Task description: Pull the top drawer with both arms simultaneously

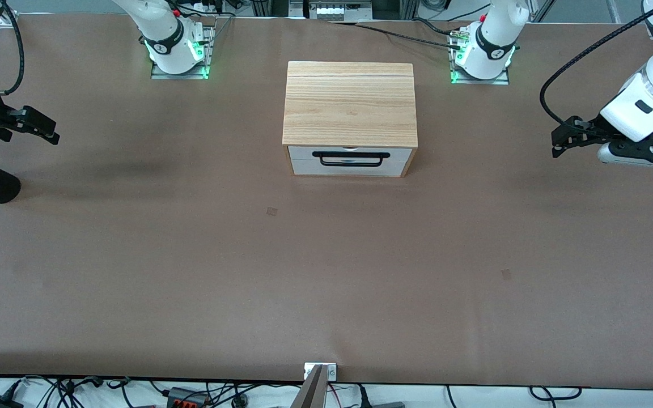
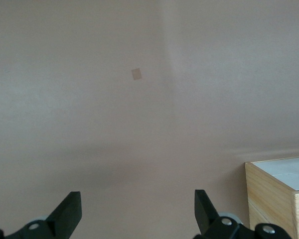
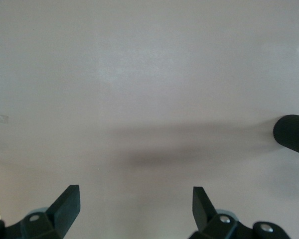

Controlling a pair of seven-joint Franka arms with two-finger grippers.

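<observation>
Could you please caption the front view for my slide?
Closed top drawer; open left gripper and right gripper wait at the table's ends.

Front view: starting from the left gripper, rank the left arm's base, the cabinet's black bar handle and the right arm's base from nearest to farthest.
Measured from the left gripper, open over the table's left-arm end:
1. Left arm's base, at the table's robot edge, closest.
2. Black bar handle, on the top drawer at mid-table.
3. Right arm's base, toward the right arm's end, farthest.
</observation>
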